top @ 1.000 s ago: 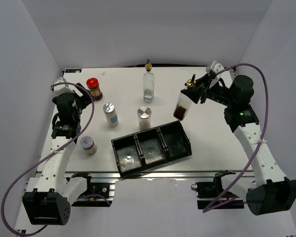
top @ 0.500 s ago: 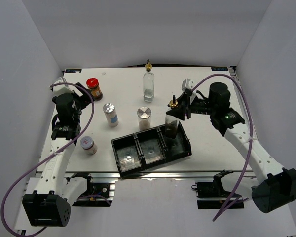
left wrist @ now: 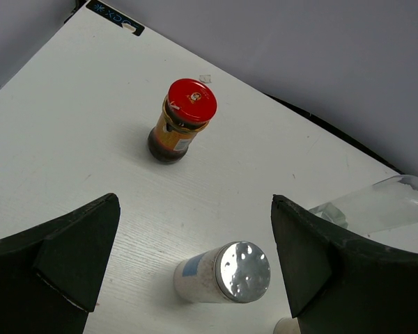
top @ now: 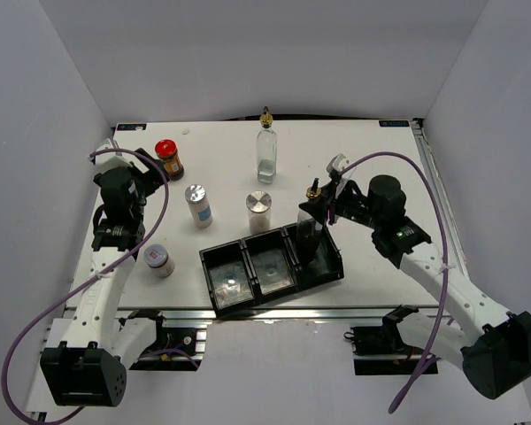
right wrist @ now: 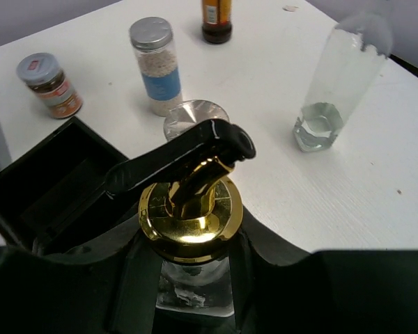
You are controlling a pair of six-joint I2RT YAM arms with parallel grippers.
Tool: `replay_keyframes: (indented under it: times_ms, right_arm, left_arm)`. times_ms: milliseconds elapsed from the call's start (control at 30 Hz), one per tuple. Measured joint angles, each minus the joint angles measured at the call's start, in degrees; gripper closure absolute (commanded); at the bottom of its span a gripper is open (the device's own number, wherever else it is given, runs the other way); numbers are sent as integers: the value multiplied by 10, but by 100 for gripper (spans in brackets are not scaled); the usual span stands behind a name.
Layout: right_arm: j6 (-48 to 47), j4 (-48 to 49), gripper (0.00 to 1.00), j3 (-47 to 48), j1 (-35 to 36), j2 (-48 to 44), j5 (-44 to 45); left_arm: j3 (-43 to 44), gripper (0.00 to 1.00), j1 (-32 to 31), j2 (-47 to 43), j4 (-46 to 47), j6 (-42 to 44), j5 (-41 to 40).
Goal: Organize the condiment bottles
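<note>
Jaws of the right gripper (top: pixel 323 209) are clamped on a bottle (top: pixel 306 235), just under its gold pourer (right wrist: pixel 189 209). The bottle stands almost straight up. Its low part is down in the right box of the black tray (top: pixel 274 295). I cannot tell if its base touches the tray floor. The tray sits at the near edge of the table (top: pixel 372 150), turned a little, and has three boxes in a row.

Jaws of the left gripper (left wrist: pixel 195 202) are wide apart and hold nothing. This gripper hangs over the far left part of the table.

The red jar (left wrist: pixel 181 122) stands on the table at the far left, just past the left gripper. The tall shaker (left wrist: pixel 223 275) has a blue label and a silver lid. It stands to the right of the red jar and nearer, and the two do not touch.

The mid shaker (top: pixel 259 211) stands just past the tray, near the middle box, to the right of the tall shaker. The small shaker (top: pixel 159 260) stands alone on the left, near the left end of the tray but apart from it.

The other bottle (top: pixel 265 150) is clear with a gold top. It stands upright at the far middle of the table, well apart from the tray.
</note>
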Motion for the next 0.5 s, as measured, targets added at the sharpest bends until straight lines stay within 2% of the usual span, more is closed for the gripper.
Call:
replay_keyframes:
  times_ms: [167,500]
  right_arm:
    - [23,66,100,-46,24,-5,85]
    - [14,196,100,-126,91,-5,196]
  left_arm:
    - [0,2,0,7,0,-5,0]
    - [0,2,0,13,0,-11,0]
